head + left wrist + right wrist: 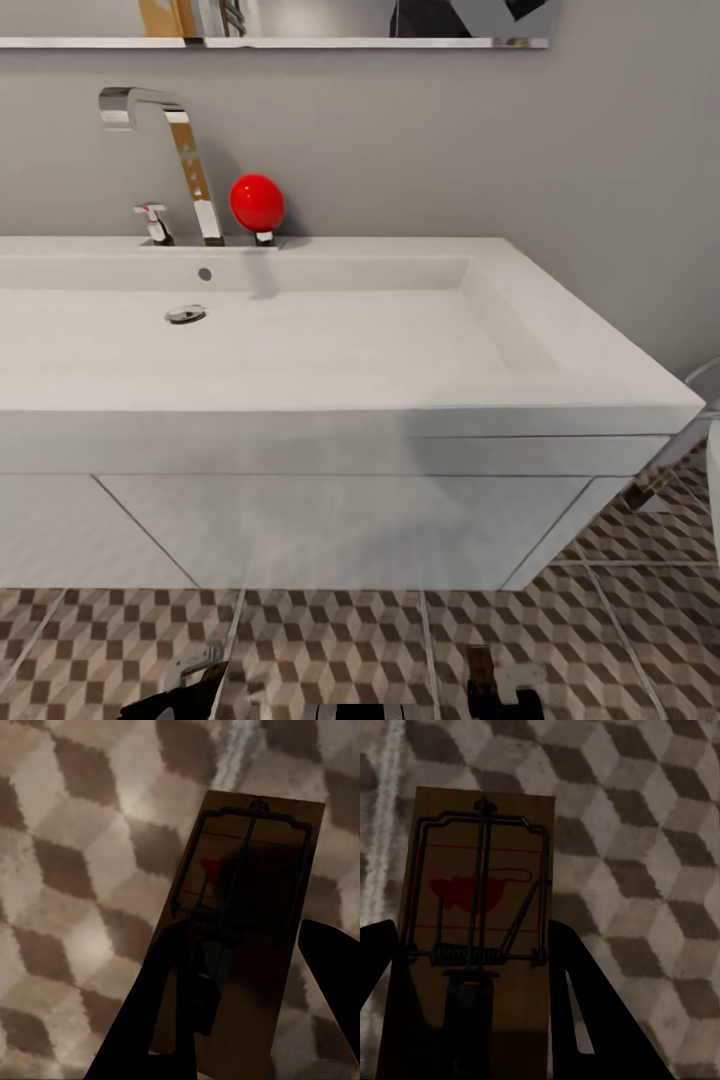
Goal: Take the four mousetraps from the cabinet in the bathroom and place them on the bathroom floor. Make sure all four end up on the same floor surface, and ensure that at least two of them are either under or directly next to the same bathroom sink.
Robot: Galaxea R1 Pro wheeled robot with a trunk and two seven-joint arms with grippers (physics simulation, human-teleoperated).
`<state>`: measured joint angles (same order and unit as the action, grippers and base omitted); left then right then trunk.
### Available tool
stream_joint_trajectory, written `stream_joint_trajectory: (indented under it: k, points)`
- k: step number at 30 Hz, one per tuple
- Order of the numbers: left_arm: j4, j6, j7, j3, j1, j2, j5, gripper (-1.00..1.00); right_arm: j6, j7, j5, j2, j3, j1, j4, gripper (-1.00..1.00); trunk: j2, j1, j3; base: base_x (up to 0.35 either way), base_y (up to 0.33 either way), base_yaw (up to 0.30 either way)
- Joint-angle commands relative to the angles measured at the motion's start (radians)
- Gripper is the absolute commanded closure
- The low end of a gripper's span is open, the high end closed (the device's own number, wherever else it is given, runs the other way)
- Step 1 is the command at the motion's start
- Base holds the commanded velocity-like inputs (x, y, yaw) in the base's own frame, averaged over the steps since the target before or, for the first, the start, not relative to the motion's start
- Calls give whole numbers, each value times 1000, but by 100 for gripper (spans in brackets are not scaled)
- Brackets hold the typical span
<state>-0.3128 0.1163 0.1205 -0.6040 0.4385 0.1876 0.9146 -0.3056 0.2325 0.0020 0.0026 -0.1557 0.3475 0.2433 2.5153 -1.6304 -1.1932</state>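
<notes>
The head camera faces the bathroom sink (330, 330) from close by; both wrist cameras look down, near the bathroom floor (340, 640), their shared ground.

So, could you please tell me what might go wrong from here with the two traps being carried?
Each mousetrap is held above the bathroom floor and may bounce or flip if released from there. Both hang in front of the bathroom sink, so they could land too far from it.

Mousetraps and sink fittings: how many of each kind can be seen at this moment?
Mousetraps: 2, one between the left fingers, one between the right fingers.
Chrome tap: 1
Red ball: 1
Drain: 1
Total: 5
</notes>
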Motion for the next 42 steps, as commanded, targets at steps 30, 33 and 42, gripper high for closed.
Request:
stream_joint_trajectory:
  k: [30, 33, 42]
  points:
    - [-5, 3, 7, -7, 0, 1, 11, 100, 92, 4, 1, 2, -8, 2, 13, 100, 5, -9, -82, 0, 0, 0]
    - [-5, 3, 7, -7, 0, 1, 11, 100, 92, 4, 1, 2, -8, 2, 13, 100, 5, -9, -82, 0, 0, 0]
    - [-7, 11, -3, -10, 0, 3, 12, 100, 102, 4, 2, 2, -10, 17, 25, 100, 5, -9, -82, 0, 0, 0]
